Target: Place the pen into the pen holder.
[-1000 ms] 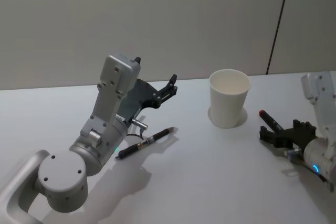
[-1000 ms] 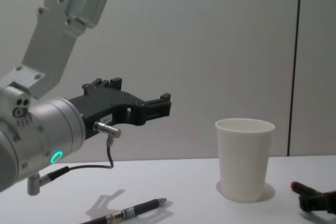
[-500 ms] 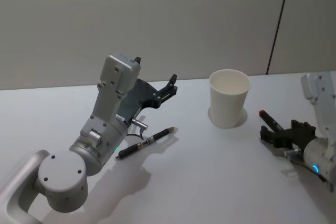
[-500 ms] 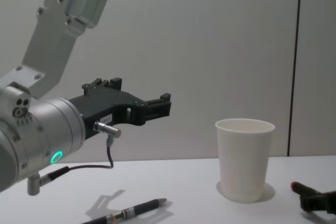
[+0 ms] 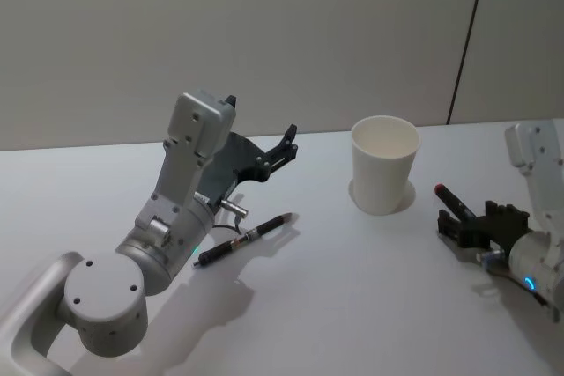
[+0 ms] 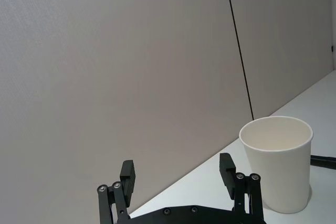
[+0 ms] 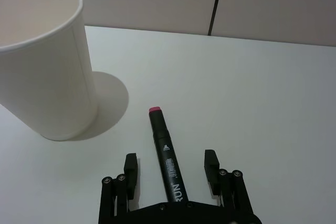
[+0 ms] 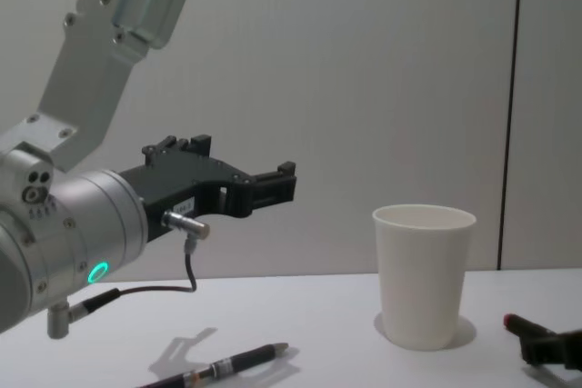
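The pen holder, a white paper cup (image 5: 385,165) (image 8: 423,274), stands upright at the back middle of the table. A black marker-style pen with a red end (image 7: 167,161) (image 5: 449,202) lies flat just right of the cup. My right gripper (image 7: 170,167) (image 5: 460,223) sits low at the table and is open, one finger on each side of that pen's body without clamping it. A slimmer dark pen (image 5: 242,239) (image 8: 223,368) lies on the table to the left. My left gripper (image 6: 177,171) (image 5: 286,143) hangs open above it, pointing toward the cup (image 6: 278,166).
The white table (image 5: 352,305) runs back to a plain wall with a dark vertical seam (image 5: 467,41). My left arm's elbow and base (image 5: 106,297) take up the front left. Bare table lies between the two pens in front of the cup (image 7: 42,61).
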Motion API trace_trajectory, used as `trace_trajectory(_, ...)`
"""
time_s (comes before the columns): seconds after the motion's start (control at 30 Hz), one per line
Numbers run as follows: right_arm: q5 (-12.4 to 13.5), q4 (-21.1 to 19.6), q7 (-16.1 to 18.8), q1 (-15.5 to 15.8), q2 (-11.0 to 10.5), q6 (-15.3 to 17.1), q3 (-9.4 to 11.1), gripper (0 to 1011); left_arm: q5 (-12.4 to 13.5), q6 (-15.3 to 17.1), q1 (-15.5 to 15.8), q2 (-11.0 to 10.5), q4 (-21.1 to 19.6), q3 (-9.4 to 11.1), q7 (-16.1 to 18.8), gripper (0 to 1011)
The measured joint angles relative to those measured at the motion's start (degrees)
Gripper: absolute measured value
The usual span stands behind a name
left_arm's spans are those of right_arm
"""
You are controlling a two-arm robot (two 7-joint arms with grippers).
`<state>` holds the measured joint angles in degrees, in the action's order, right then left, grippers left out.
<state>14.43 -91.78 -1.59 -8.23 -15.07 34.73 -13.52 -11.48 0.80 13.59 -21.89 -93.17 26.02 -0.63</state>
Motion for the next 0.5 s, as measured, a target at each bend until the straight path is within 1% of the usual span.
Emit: trace_trajectory(0.5,-0.1,0.0,0.3,0.1,0.2,-0.5,0.1,695,0.0,0.0,0.0,0.0,0.0,0.0,0.0,1001)
